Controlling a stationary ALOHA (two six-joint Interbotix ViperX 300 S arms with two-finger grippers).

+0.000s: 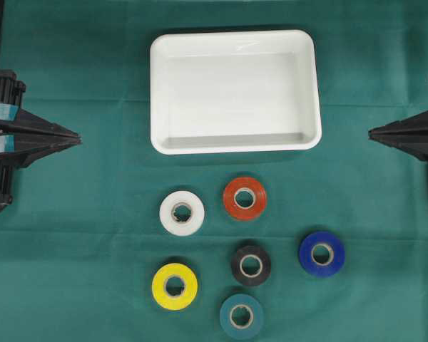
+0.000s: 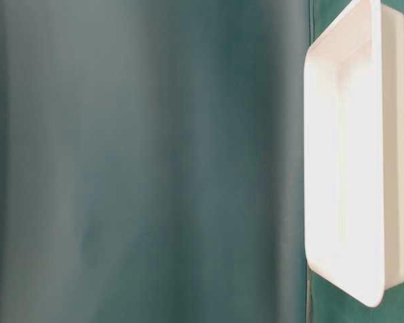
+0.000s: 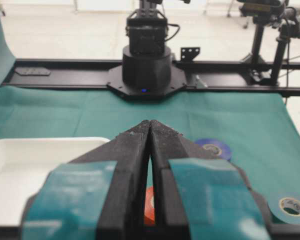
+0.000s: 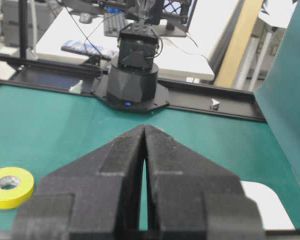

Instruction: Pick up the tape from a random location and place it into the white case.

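The white case (image 1: 235,146) lies empty at the back middle of the green cloth; it also shows as the white case (image 2: 311,168), the white case (image 3: 20,170) and the white case (image 4: 267,200). Several tape rolls lie flat in front of it: white tape (image 1: 182,212), red tape (image 1: 244,198), black tape (image 1: 251,265), blue tape (image 1: 322,253), yellow tape (image 1: 175,286), teal tape (image 1: 241,315). My left gripper (image 1: 78,137) (image 3: 150,121) is shut and empty at the left edge. My right gripper (image 1: 371,132) (image 4: 144,126) is shut and empty at the right edge.
In the left wrist view the blue tape (image 3: 213,147), the teal tape (image 3: 290,206) and a sliver of red tape (image 3: 149,205) show. The yellow tape (image 4: 9,186) shows in the right wrist view. Black arm bases and rails line both table ends.
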